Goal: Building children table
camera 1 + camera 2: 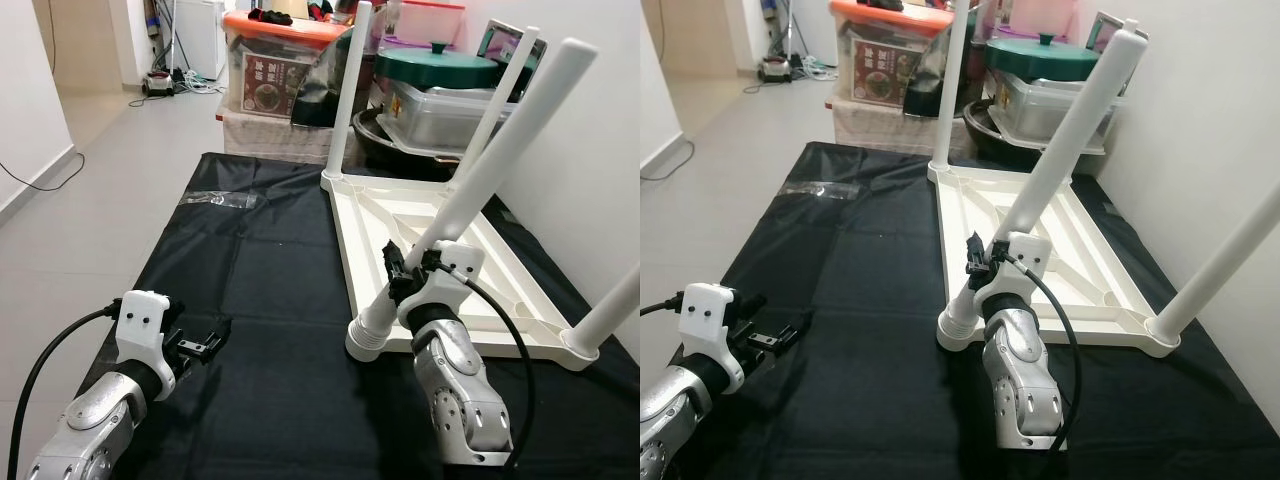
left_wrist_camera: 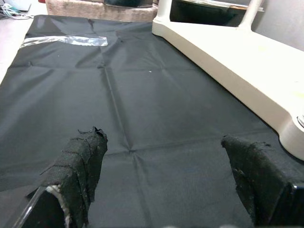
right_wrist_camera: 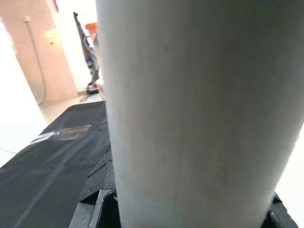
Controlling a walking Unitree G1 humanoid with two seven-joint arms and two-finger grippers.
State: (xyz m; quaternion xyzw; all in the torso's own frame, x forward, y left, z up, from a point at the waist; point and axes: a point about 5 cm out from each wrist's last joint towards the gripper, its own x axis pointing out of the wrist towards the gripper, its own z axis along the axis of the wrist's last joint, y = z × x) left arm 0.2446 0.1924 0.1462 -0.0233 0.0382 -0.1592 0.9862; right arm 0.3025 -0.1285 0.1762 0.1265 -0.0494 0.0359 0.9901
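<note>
The white table top (image 1: 430,270) lies upside down on the black cloth (image 1: 260,270) right of centre, and the right gripper (image 1: 408,268) is clenched on the near table leg (image 1: 480,165) just above its socket at the near corner. The leg looks like smooth, stiff, light plastic tube, likely slippery to twist, so a low grip near the ribbed collar seems best. The left gripper (image 1: 200,345) hovers released at lower left.
</note>
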